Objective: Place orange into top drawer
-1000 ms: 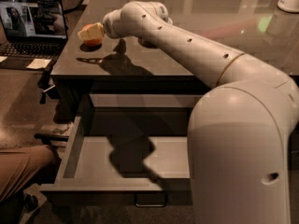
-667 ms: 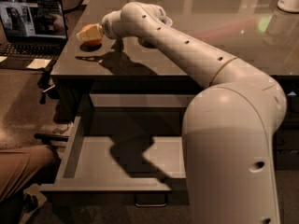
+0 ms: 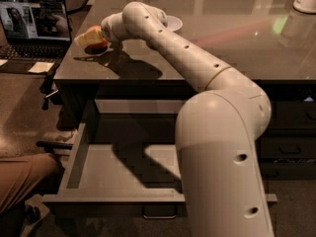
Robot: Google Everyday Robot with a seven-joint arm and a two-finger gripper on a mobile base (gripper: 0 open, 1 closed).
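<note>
Orange fruit (image 3: 98, 43) sits on the dark tabletop (image 3: 237, 48), close to the left edge and a little back from the front-left corner. It is not in the drawer. The gripper (image 3: 91, 36) is at the orange, reaching it from the right side, and a pale part of it lies over the top left of the fruit. The gripper is not clamped on the orange, only around it. A dark shadow lies on the tabletop just in front of the fruit.

The white arm (image 3: 197, 63) goes from the front edge across the tabletop toward the left edge, and its thick lower part stands in front of the table and hides the right part of the drawer.

The top drawer (image 3: 96, 169) is pulled out under the front edge, at the left part of the table. Its grey bottom is bare, with the shadow of the arm on it. Its dark handle (image 3: 159, 214) shows at the front.

A white bowl (image 3: 174, 22) stands behind the arm, further from the front edge. A laptop (image 3: 33, 26) is open beyond the left edge, on a lower surface.
</note>
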